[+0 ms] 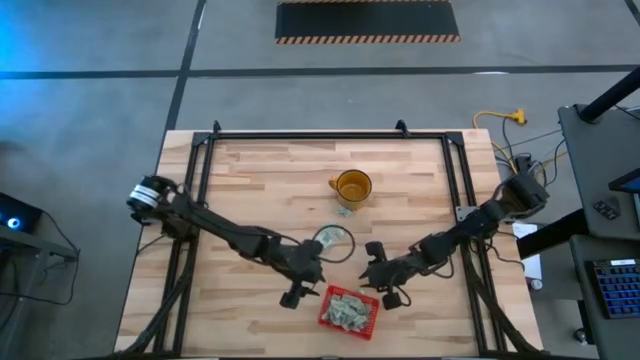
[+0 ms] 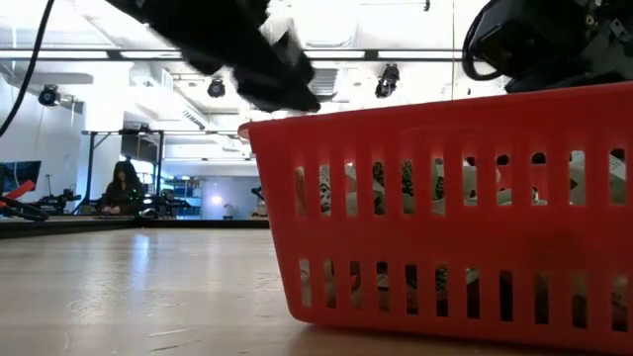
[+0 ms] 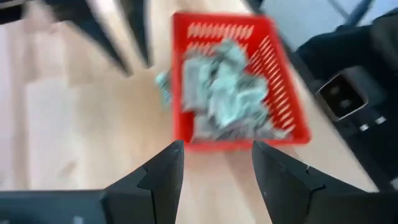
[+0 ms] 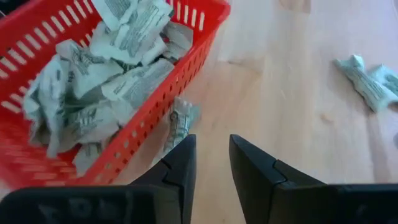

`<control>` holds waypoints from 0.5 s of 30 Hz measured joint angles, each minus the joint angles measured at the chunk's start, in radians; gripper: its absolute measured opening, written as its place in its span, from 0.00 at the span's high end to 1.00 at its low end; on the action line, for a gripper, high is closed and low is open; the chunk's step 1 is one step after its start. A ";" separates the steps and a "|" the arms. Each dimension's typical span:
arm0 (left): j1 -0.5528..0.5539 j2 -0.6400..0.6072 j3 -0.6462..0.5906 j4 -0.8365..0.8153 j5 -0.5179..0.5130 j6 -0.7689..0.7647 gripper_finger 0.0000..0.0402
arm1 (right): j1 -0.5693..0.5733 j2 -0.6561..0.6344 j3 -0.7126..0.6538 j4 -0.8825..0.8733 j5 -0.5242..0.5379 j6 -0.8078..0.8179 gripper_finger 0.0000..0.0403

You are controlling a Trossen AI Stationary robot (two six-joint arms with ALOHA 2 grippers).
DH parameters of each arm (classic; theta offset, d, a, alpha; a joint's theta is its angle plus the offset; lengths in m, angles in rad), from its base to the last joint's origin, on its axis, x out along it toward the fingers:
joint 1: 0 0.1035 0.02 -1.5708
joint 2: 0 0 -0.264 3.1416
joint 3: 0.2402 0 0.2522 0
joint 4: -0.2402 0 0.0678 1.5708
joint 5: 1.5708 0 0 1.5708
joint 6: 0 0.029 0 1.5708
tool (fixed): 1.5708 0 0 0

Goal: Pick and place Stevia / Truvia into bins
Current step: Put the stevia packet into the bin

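The red bin (image 1: 326, 318) stands near the table's front edge, heaped with pale green and white Stevia packets (image 4: 106, 81). My left gripper (image 3: 214, 163) hovers open and empty at the bin's left, above the table. My right gripper (image 4: 212, 158) is at the bin's right, low over the table, its fingers a narrow gap apart with nothing between them. One crumpled packet (image 4: 180, 121) leans against the outside of the bin's wall (image 4: 186, 68), just ahead of my right fingers. Two more packets (image 4: 368, 82) lie flat on the wood farther off. My right gripper has one fingertip (image 4: 185, 149) right at the lower end of the packet that leans on the bin's wall. That finger hides the lower end, so I cannot tell whether it touches.
A translucent yellow mug (image 1: 352, 187) stands mid-table, with loose packets (image 1: 343, 209) in front of it and a pale heap (image 1: 333, 240) between the two arms. The black frame rails (image 1: 300, 134) run along the far edge and the sides.
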 joint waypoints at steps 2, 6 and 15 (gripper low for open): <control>0.000 -0.024 -0.021 -0.003 -0.020 -0.022 0.57 | 0.000 0.030 0.011 -0.005 0.001 -0.018 0.77; -0.002 -0.057 -0.058 -0.002 -0.045 -0.047 0.57 | -0.013 0.078 0.043 -0.002 -0.010 -0.039 0.76; -0.005 -0.058 -0.082 -0.010 -0.051 -0.046 0.57 | -0.080 0.165 0.058 0.072 -0.135 -0.081 0.68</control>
